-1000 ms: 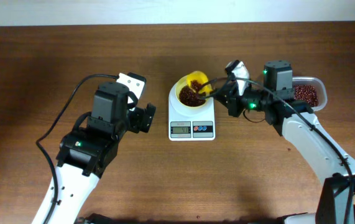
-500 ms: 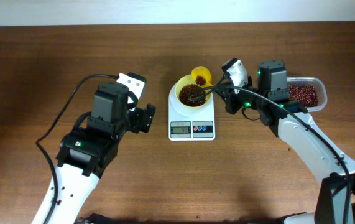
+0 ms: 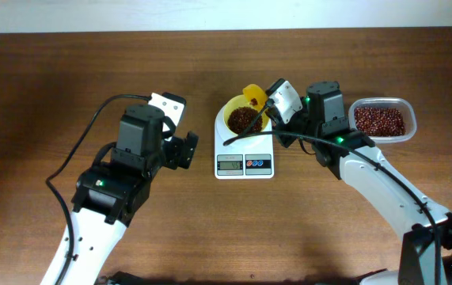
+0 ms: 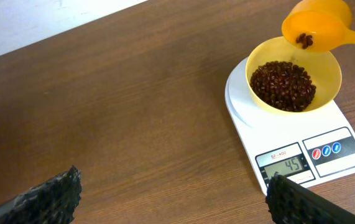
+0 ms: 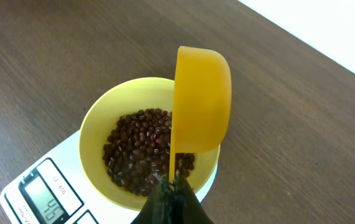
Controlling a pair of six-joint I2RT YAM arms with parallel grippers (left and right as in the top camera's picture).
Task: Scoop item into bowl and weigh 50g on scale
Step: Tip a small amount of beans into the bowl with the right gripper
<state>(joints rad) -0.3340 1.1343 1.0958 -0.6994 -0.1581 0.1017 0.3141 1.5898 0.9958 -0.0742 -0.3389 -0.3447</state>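
Beans (image 5: 137, 149) below scoop (image 5: 202, 99) in right end effector (image 5: 172, 190)

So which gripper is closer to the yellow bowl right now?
Right. The right gripper holds the scoop tipped over the bowl, at its rim. The left gripper hangs open on the other side of the scale, apart from it and holding nothing.

The scale (image 3: 244, 156), with the bowl (image 3: 228, 117) on it, occupies the tabletop's (image 3: 51, 95) middle, toward the far edge. Access over the bowl's far-right rim is blocked by the tilted scoop (image 3: 253, 96) and the right gripper (image 3: 275, 120) clamped on its handle. The tub (image 3: 381, 121) obstructs the far right. The left gripper (image 3: 188, 150), jaws wide, stands just left of the scale. The near edge and far left corner offer free passage.
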